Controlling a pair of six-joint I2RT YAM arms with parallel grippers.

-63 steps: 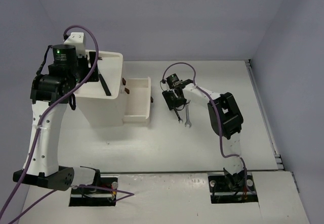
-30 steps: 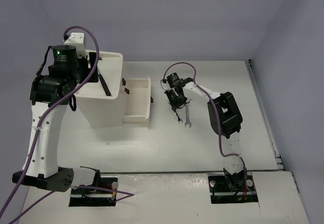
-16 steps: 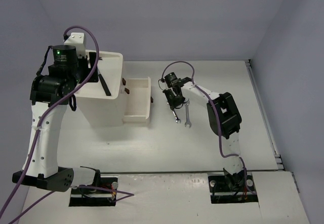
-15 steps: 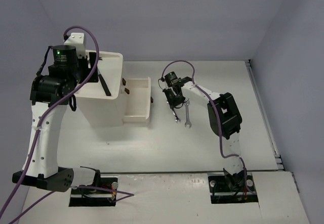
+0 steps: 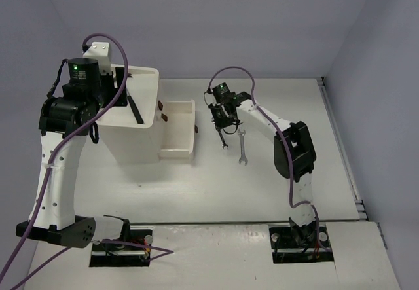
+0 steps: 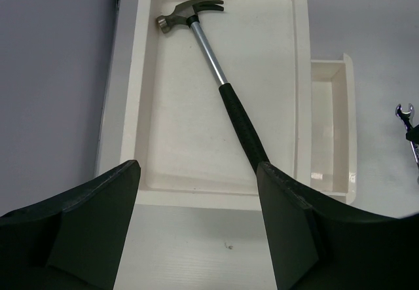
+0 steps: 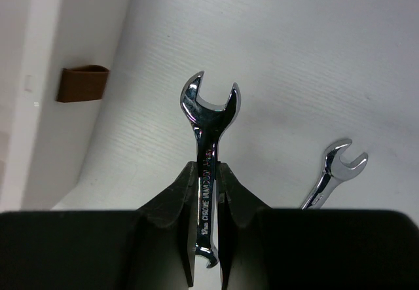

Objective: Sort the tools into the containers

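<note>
the chrome wrench (image 7: 209, 110) is pinched mid-shank by the right gripper (image 7: 208, 172); it should be centred over the open drawer (image 5: 178, 131) before release

You have a flat white table (image 5: 196, 185) in front of you, its surface showing a faint grain. On its left half stands a tall white boxy plastic cabinet (image 5: 131, 145), with one white drawer (image 5: 178, 147) pulled out toward the right. Right of that drawer and apart from it, a small silver open-ended wrench (image 5: 242, 150) lies flat on the bare surface, its length running roughly near to far. Along your near edge sit two black mounting plates (image 5: 105, 258).
</note>
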